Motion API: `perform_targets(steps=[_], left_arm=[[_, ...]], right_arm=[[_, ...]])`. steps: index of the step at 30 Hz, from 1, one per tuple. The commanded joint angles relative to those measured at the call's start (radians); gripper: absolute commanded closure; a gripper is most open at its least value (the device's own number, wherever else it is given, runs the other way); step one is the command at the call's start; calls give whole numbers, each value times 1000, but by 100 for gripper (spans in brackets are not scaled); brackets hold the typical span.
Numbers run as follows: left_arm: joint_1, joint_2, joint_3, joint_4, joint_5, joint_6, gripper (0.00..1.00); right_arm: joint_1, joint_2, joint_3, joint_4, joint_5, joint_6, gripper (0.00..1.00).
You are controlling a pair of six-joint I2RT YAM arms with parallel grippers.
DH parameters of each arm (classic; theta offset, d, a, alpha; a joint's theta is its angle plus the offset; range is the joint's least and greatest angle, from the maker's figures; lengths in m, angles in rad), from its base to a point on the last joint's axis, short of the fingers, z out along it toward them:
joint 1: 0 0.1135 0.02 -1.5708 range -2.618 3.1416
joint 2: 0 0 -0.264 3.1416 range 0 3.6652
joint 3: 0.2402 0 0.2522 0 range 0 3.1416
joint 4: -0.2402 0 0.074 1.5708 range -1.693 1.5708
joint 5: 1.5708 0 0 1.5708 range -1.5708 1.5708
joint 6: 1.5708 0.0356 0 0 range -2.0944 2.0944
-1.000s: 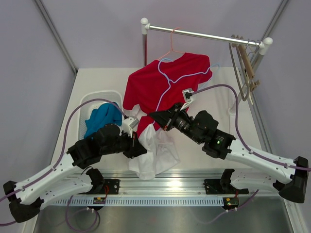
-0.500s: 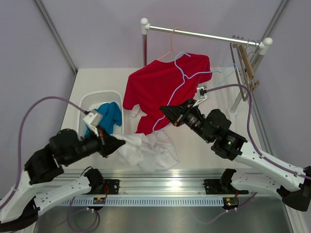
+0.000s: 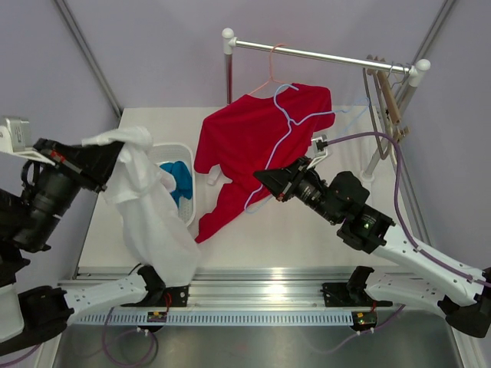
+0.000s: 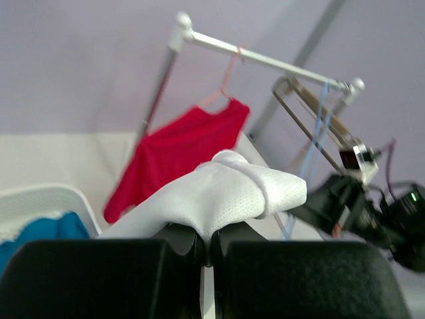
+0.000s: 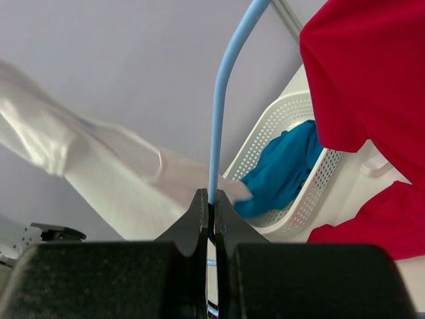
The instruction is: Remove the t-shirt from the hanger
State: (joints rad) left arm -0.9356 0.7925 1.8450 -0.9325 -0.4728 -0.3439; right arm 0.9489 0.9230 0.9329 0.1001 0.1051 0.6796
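Done: white t-shirt (image 3: 146,207) off blue hanger (image 5: 226,100) | your left gripper (image 4: 206,240) clamps it, left edge | right gripper (image 5: 211,201) clamps hanger | remaining: release

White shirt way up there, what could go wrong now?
The left gripper pinches only a small fold of the white t-shirt, so it might slip and land outside the basket. The blue hanger in the right gripper sits close to the red shirt and could snag it.
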Motion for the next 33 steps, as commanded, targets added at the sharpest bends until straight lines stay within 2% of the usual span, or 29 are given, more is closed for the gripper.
perform_targets(steps=[1, 3, 5, 12, 15, 16, 17, 19, 24, 28, 33], left_arm=[[-3, 156, 181, 173, -264, 210, 100], [-3, 197, 204, 259, -325, 299, 100], [-3, 232, 200, 423, -366, 418, 100], [-3, 344, 244, 803, -400, 776, 100], [-2, 376, 237, 932, -434, 963, 100], [-2, 379, 199, 1042, -438, 1018, 100], [0, 375, 179, 1085, -454, 1090, 100], [39, 367, 145, 1103, -455, 1100, 100], [159, 333, 39, 1083, -435, 1008, 100], [288, 332, 25, 1038, -389, 916, 100], [353, 355, 43, 988, -342, 849, 100]], right_arm=[[-7, 5, 24, 41, -74, -20, 100], [-7, 17, 37, 41, -99, -26, 100], [-7, 20, 41, 38, -104, -29, 100], [-7, 20, 46, 10, -196, -32, 100], [-7, 19, 43, -2, -209, -35, 100], [-7, 16, 41, -8, -211, -43, 100], [-7, 13, 40, -16, -211, -45, 100], [-7, -3, 32, -36, -200, -54, 100], [-7, -42, 29, -89, -180, -74, 100], [-7, -59, 37, -146, -165, -86, 100], [-7, -81, 44, -177, -143, -101, 100]])
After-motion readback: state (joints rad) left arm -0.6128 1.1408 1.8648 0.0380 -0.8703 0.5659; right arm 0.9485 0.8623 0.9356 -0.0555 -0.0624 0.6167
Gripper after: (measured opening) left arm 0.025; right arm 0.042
